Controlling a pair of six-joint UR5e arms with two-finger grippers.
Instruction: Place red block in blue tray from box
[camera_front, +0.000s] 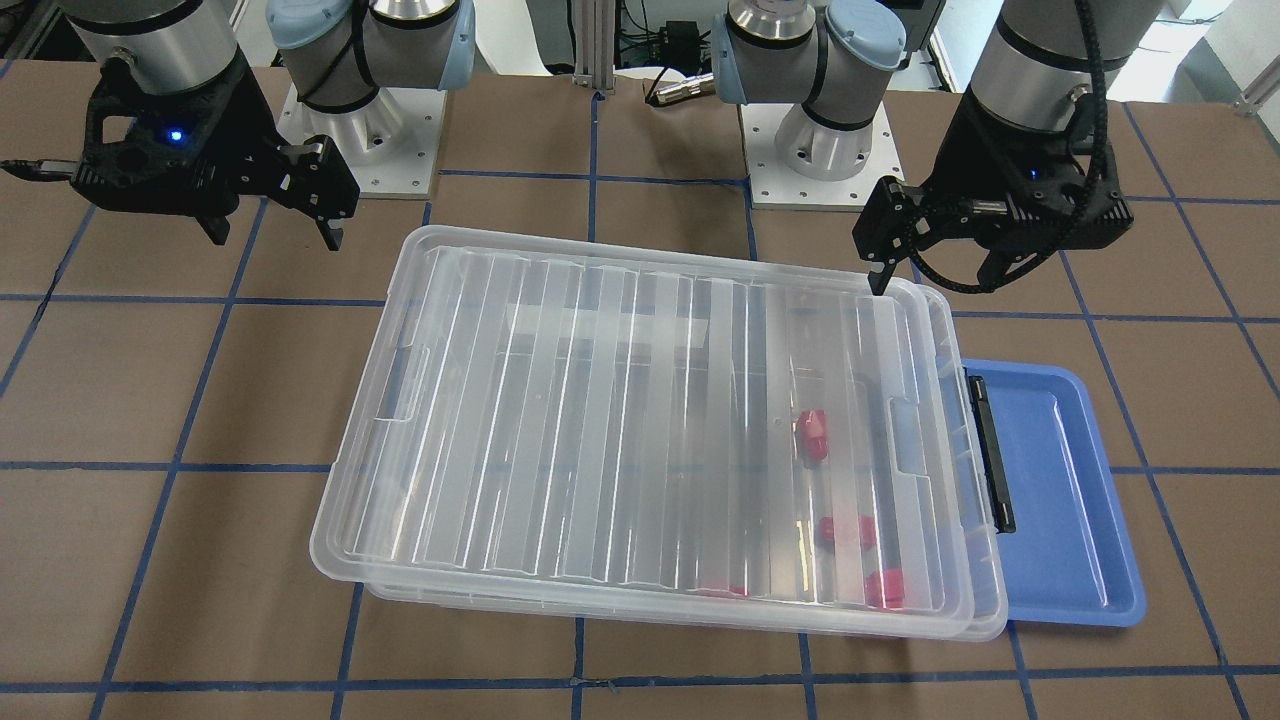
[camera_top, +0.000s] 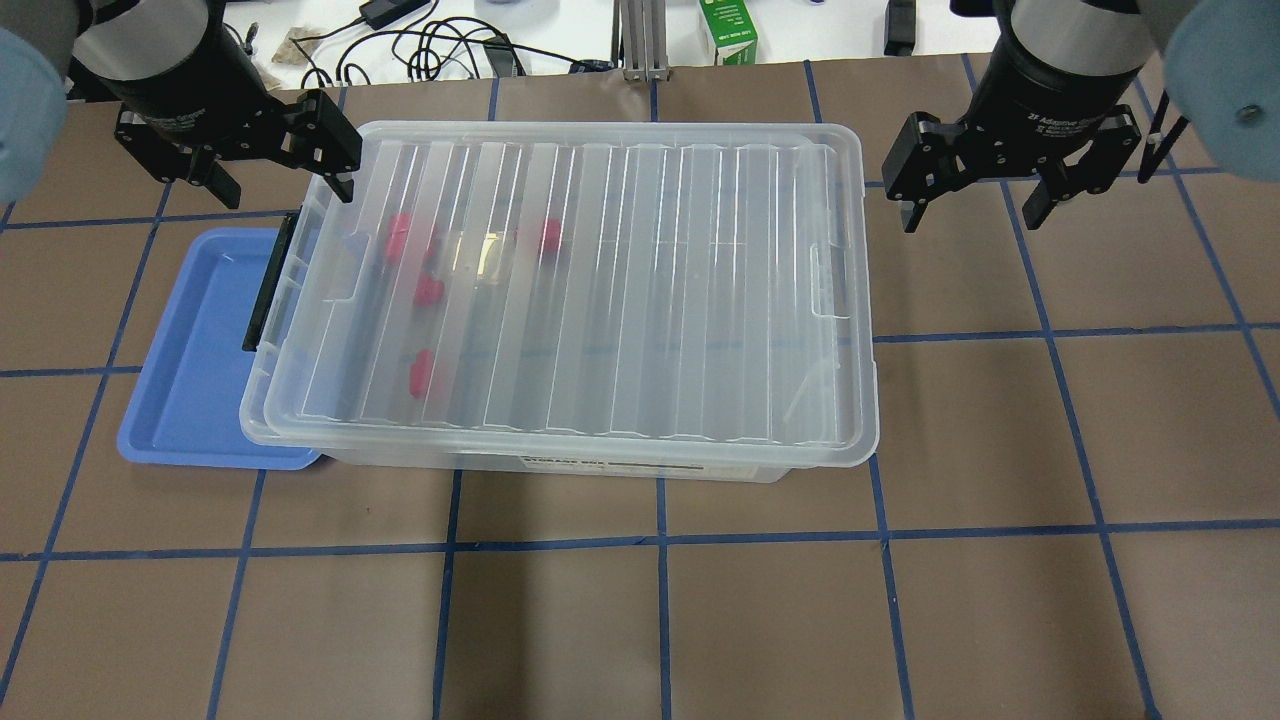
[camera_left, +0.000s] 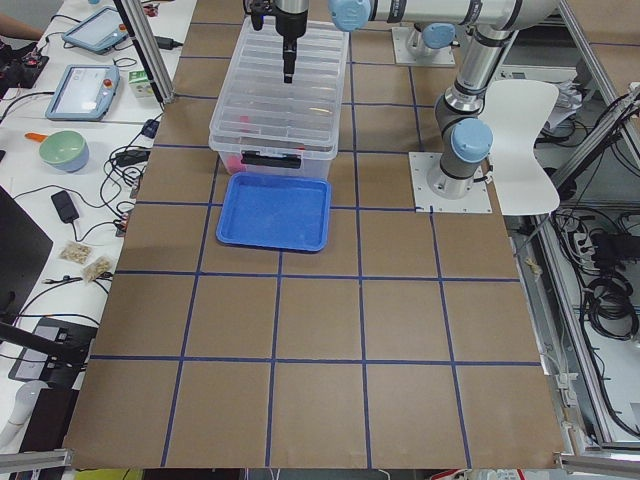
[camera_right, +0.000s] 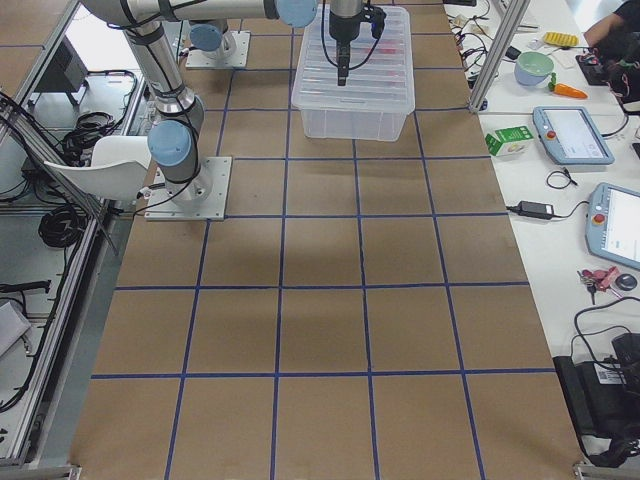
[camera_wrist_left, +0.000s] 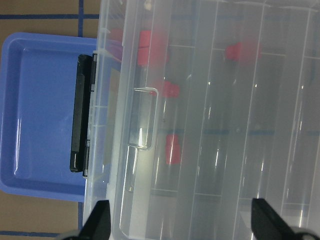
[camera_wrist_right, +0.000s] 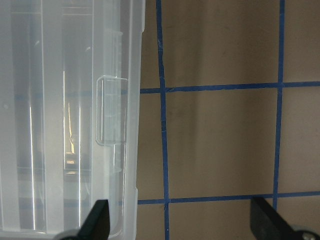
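Zero red blocks (camera_top: 421, 372) in the blue tray (camera_top: 190, 370), bare beside the box (camera_top: 560, 470) at its latch (camera_top: 262, 295) end; four inside the box near that end, under the lid (camera_top: 700, 280). Farther back, left gripper (camera_top: 287, 192) above the box's far latch-end corner, right gripper (camera_top: 972, 218) just off its other far corner, both spread wide and empty. Seemingly all ahead: lid off, one block picked, carried, placed.
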